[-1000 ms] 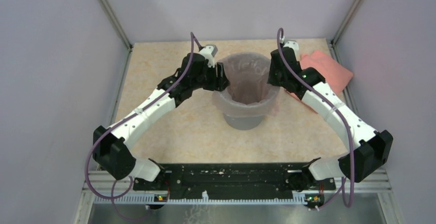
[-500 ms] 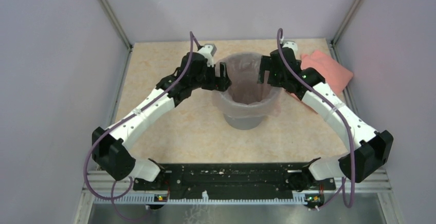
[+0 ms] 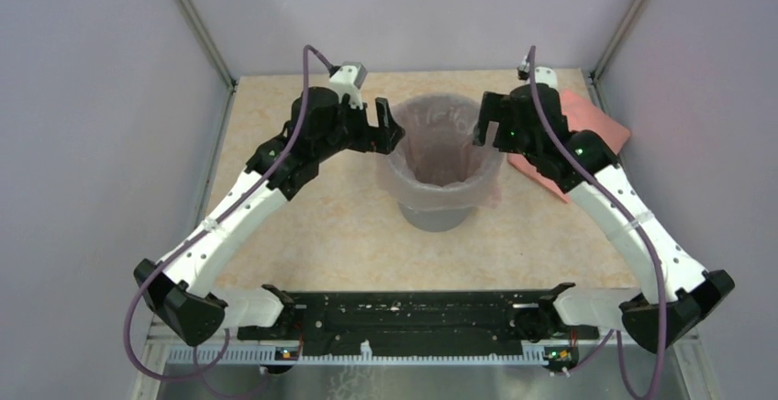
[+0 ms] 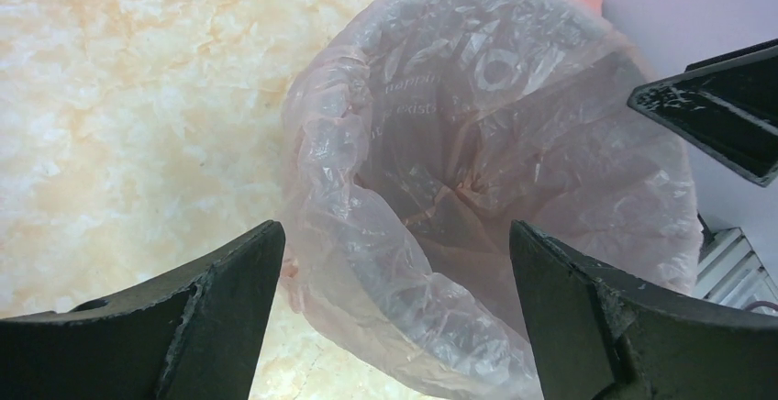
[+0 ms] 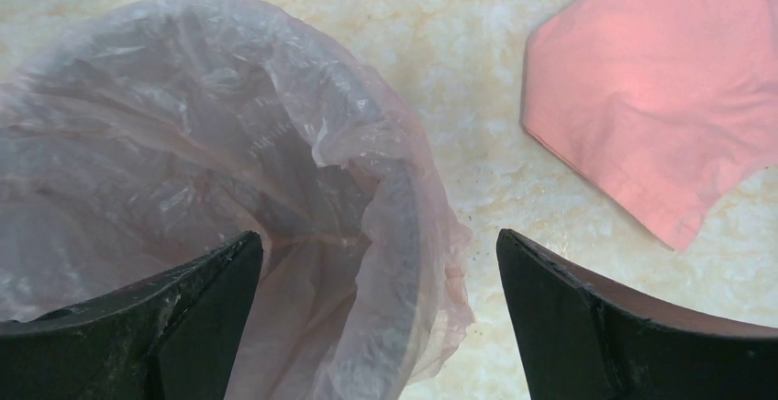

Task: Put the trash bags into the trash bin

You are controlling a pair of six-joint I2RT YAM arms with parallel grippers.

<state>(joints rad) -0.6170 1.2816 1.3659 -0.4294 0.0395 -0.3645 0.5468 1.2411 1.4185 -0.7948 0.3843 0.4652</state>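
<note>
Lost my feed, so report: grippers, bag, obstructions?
Left gripper open, right gripper open, flanking the trash bin. Trash bag lines it, edge folded over rim. Salmon bundle lies apart.

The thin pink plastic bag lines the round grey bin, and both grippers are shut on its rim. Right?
No. The thin pink plastic bag lines the round grey bin, but the left gripper and right gripper are open, as both wrist views show.

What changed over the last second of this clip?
The left tool and right tool, only partly open at the rim earlier, opened fully and drew back outward. The trash bag still lines the trash bin, folded over its rim; the salmon-pink bundle has not moved.
</note>
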